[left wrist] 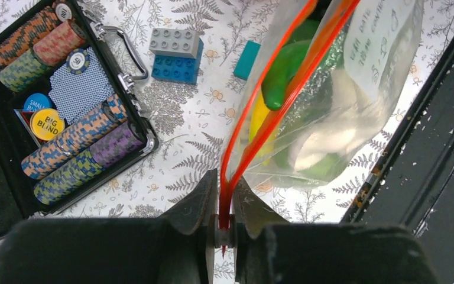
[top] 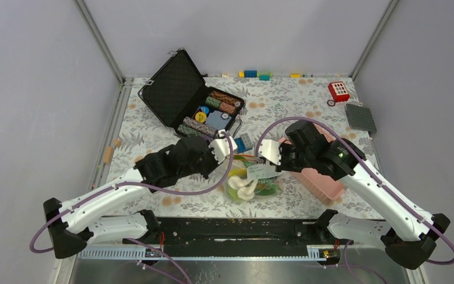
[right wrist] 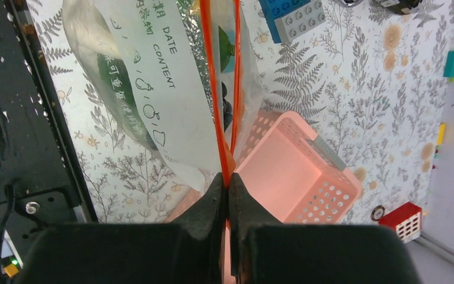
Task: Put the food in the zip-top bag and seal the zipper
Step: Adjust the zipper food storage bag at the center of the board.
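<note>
Table (top: 307,106) is covered in a fern-and-flower print cloth, with plain grey walls round it and aluminium posts at the back corners. Readable text: the zip-top bag (top: 254,183) carries a white label (right wrist: 153,71) printed in green with "DATE" and "CONTENT", plus characters too small to make out. One yellow chip (left wrist: 46,123) reads "BIG BLIND" and a blue chip (left wrist: 35,102) reads "SMALL". Black case (top: 177,83) sits open at 11 o'clock on the table, holding rows of poker chips and a blue-backed card deck. Pink basket (top: 322,180) is at 3 o'clock of the bag, a small gap away from it. A grey-on-blue brick stack (left wrist: 174,50) and a teal brick (left wrist: 246,59) lie between case and bag, and there are more bricks (top: 257,74) at 12 o'clock along the far edge. The bag hangs near table centre toward 6 o'clock, with the food inside: green pod (left wrist: 284,71), yellow piece (left wrist: 260,118), white mushroom pieces (top: 246,190). Left gripper (left wrist: 225,201) is clenched on the zipper (left wrist: 272,100) at the bag's 9 o'clock end. Right gripper (right wrist: 228,189) is pinched tight on the 3 o'clock end. Between the two grips, the two orange strips stand apart.
</note>
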Motion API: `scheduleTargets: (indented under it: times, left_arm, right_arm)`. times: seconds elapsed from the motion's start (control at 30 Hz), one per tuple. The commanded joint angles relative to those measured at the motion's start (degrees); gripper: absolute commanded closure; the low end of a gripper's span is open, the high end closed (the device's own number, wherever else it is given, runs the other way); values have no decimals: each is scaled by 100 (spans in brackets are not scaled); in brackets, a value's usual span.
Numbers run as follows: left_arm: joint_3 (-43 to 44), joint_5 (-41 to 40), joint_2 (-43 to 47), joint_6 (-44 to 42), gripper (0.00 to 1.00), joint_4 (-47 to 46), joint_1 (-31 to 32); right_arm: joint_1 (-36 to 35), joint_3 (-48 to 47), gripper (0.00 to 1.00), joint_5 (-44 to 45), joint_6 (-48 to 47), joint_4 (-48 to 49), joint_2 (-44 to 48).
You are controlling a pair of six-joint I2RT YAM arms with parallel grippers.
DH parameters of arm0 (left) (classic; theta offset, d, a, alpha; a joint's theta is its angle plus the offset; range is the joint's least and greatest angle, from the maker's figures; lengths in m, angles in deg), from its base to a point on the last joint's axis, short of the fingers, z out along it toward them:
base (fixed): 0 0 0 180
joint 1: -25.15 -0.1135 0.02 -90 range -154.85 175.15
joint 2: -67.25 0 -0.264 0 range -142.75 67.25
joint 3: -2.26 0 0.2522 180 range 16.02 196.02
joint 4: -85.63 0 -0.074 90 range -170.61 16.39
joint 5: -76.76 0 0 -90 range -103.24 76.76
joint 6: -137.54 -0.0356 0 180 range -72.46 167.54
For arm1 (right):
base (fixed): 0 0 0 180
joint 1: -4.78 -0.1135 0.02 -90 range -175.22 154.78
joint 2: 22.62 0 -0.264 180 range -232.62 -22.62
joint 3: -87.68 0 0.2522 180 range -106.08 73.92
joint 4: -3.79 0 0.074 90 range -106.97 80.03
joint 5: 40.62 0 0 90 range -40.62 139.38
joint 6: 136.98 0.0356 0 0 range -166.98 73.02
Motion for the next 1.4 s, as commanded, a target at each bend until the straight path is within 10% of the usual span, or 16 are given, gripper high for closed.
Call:
scheduleTargets:
  times: [0.0, 0.1, 0.17, 0.23, 0.3, 0.77, 0.97, 1.37]
  left_arm:
    - [-47, 555, 41, -374, 100, -507, -528]
    - [-131, 1072, 8, -427, 97, -792, -575]
    - [-203, 1189, 24, -388, 72, -931, -579]
    - [-390, 1243, 133, -260, 15, -1148, -577]
    - [-727, 1233, 327, 10, 2, -1501, -578]
    - [-3700, 2700, 2607, 2686, 1, -4913, -2079]
    - [-4064, 4283, 1715, 3657, 3, -7011, -2515]
    - [-3570, 5433, -54, 3827, 43, -8524, -2559]
  right_arm:
    - [142, 222, 100, 329, 558, -116, 134]
    - [140, 419, 100, 203, 782, 146, 204]
    - [143, 480, 100, 93, 846, 272, 231]
    - [142, 450, 100, 19, 931, 310, 225]
    - [142, 385, 100, 56, 1107, 309, 237]
    - [144, 796, 100, 381, 2492, 981, 738]
    - [145, 1055, 100, 461, 2864, 1280, 897]
    - [158, 1604, 100, 415, 3255, 1630, 1330]
